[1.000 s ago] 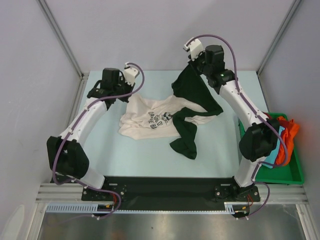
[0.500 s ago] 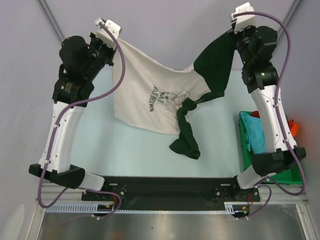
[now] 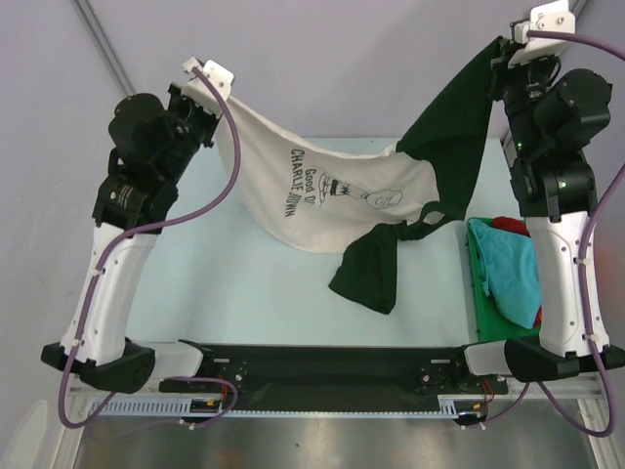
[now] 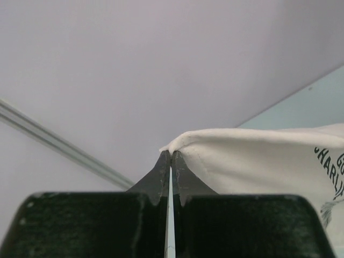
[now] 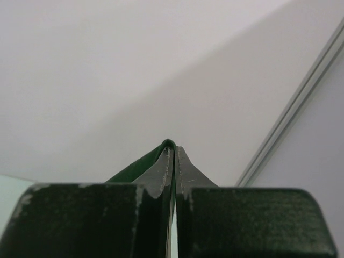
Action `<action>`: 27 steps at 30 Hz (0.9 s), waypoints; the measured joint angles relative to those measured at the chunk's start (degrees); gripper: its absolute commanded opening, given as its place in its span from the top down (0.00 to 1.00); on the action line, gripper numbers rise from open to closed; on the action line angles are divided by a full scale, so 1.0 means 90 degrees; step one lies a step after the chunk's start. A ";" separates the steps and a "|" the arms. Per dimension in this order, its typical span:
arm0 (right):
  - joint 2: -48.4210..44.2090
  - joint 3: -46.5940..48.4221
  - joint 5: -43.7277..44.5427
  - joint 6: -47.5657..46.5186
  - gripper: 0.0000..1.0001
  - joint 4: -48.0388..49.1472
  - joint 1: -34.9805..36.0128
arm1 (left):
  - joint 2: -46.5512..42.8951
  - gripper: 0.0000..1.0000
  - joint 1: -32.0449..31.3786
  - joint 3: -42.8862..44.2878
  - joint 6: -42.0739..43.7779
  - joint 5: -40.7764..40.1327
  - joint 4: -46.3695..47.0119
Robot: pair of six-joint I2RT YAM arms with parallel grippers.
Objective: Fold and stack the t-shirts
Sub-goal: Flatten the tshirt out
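Hidden: cream t-shirt (image 3: 293, 200) underside, under its printed side.

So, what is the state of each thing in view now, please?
cream t-shirt: unfolded, lifted by one edge, with dark green sleeves
dark green sleeves of the cream t-shirt: one lifted, one hanging
left gripper: shut on cream t-shirt
right gripper: shut on dark green sleeve of the cream t-shirt
green bin: holds teal cloth and red cloth

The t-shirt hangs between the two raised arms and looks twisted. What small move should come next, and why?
Probably move the right pincer a little higher and away from the left pincer. Both are shut on the same shirt, yet one green sleeve of the cream t-shirt is loose, its lower end hanging below. Pulling apart may stretch it out.
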 measured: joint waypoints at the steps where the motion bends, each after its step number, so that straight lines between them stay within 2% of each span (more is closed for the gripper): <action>1: -0.0107 -0.0170 -0.0012 0.0085 1.00 -0.0085 -0.0005 | -0.0163 1.00 0.0000 -0.0180 0.0002 -0.0073 -0.0085; 6: -0.0272 -0.0743 -0.0180 0.0469 1.00 -0.0401 -0.0104 | -0.0789 1.00 0.0000 -0.0896 0.0153 -0.0321 -0.0199; 10: -0.0070 -0.0692 -0.0287 0.0631 1.00 -0.0612 -0.0223 | -0.0845 1.00 0.0002 -0.0918 0.0306 -0.0403 -0.0257; 18: 0.0435 0.0687 -0.0680 0.0869 1.00 -0.0901 -0.0262 | -0.0454 1.00 0.0005 0.0447 0.0471 -0.0384 -0.0937; 27: -0.0629 0.1299 -0.0923 0.0867 1.00 -0.1355 -0.0262 | -0.1698 1.00 0.0005 0.0695 0.1025 -0.0107 -0.1200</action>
